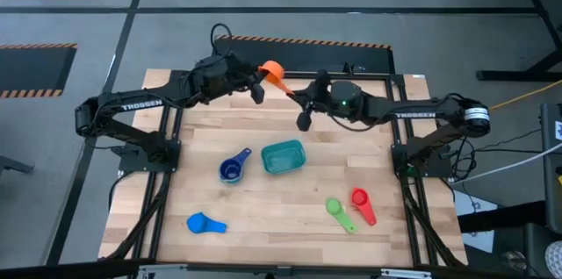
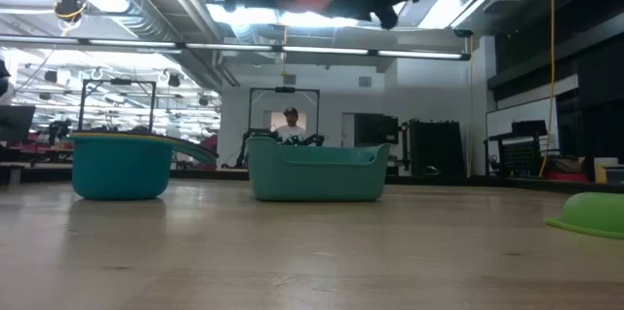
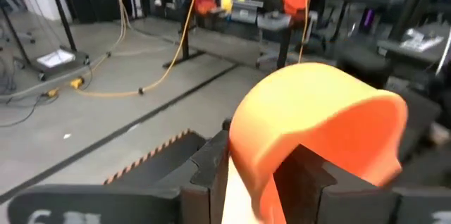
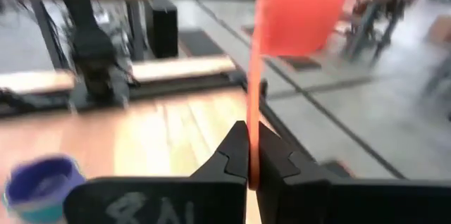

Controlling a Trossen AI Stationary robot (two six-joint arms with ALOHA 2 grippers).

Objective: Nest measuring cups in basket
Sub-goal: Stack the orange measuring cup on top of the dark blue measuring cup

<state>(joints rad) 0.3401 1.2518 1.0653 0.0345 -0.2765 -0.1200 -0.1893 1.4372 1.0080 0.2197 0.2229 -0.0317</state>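
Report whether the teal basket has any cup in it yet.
Empty. The high view shows only bare teal floor inside the basket; the orange cup is held up between the arms.

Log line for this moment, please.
handover | right gripper shut on orange plastic measuring cup handle | left gripper at bowl | teal plastic basket empty

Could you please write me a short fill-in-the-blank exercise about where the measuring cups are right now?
1. The right gripper pinches the handle of the ____ cup, held above the table's far edge.
2. The dark blue cup sits nested inside a ____ cup.
3. The green cup lies beside the ____ cup.
4. The teal basket holds ____ cups.

Missing words: orange; light blue; red; no
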